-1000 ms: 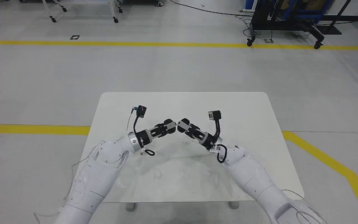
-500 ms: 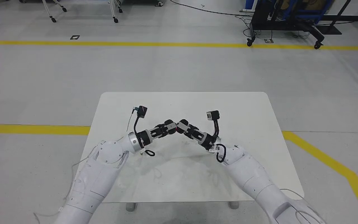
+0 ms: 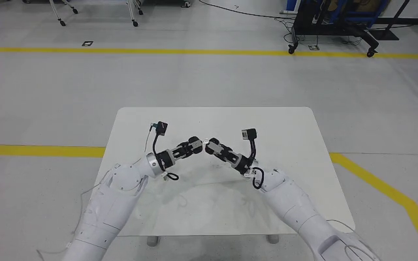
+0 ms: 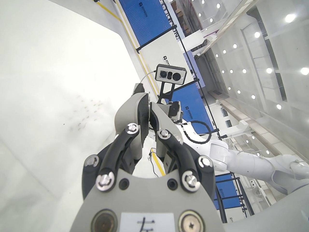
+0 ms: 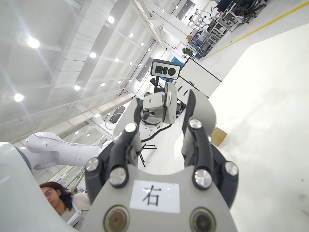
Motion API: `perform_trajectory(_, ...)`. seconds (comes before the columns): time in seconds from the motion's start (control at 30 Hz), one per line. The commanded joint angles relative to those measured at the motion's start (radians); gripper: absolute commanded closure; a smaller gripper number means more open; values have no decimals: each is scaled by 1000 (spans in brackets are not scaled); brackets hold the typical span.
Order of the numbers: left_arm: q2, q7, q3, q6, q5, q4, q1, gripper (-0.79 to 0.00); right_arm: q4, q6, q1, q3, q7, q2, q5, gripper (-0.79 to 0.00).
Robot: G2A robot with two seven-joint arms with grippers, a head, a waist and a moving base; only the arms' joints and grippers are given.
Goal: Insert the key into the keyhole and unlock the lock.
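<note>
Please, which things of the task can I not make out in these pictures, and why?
Key: top view, too small to tell where the left gripper and the right gripper meet over the table.
Lock and keyhole: left wrist view, the left gripper's own frame covers the meeting spot.
Grey disc: right wrist view, too unclear to say if it is the lock.

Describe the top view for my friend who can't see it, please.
The robot's left gripper and right gripper face each other closely above the middle of a white table. Whatever is between them is too small to make out. Around the table lies a pale floor marked with yellow lines.
</note>
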Motion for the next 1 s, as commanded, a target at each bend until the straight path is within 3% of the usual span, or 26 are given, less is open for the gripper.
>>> perform_trajectory(0.0, 3, -18, -15, 4, -36, -3, 6, 0, 0, 0, 0, 0, 0, 0, 0, -785)
perform_trajectory(0.5, 3, -18, -15, 4, -36, -3, 6, 0, 0, 0, 0, 0, 0, 0, 0, -785)
perform_trajectory(0.6, 4, -13, -14, 8, -13, -12, 8, 0, -10, 41, -5, 17, 8, 9, -24, -785)
perform_trajectory(0.67, 5, -7, -21, 14, -23, -21, 19, 0, -29, 85, -6, 34, 85, 23, -9, -785)
perform_trajectory(0.77, 11, -81, -38, 39, -69, -13, 10, 0, -33, 121, -6, 75, 233, 57, -45, -785)
perform_trajectory(0.93, 20, -347, -30, 81, -184, 29, -31, 0, -89, 202, -40, 143, 467, 105, 38, -785)
perform_trajectory(0.97, 21, -374, -33, 79, -189, 42, -43, 0, -101, 222, -46, 154, 506, 111, 63, -702)
